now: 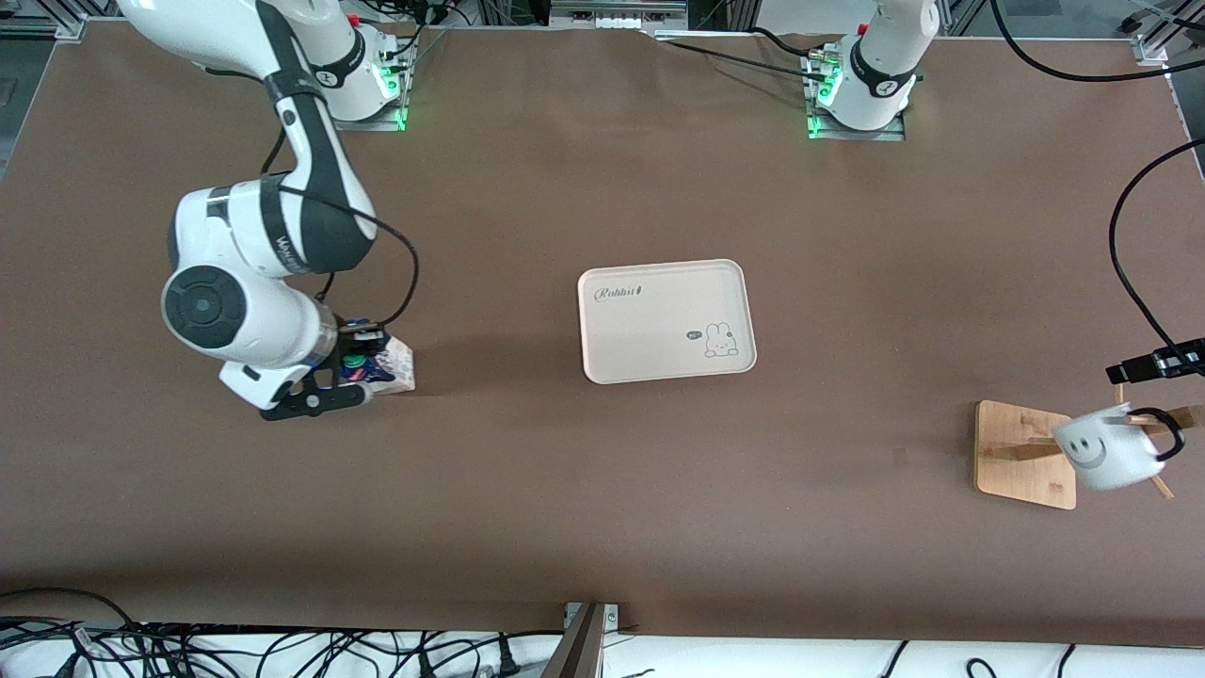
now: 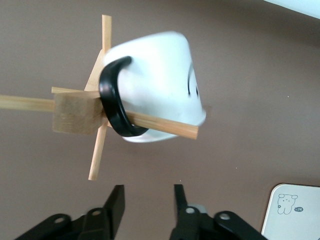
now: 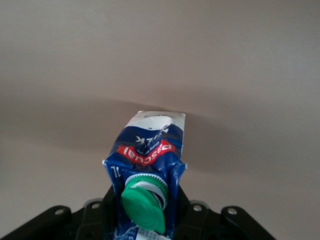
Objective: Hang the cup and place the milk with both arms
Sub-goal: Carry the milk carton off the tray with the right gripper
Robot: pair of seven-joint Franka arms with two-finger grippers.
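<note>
The white cup with a black smiley hangs by its black handle on a peg of the wooden rack at the left arm's end; it shows blurred in the left wrist view. My left gripper is open and empty, just clear of the cup; only a bit of it shows at the front view's edge. My right gripper is shut on the top of the dark blue milk carton, green cap between the jaws, at the right arm's end of the table.
A cream tray with a rabbit print lies in the middle of the brown table; its corner shows in the left wrist view. Cables run along the table's near edge.
</note>
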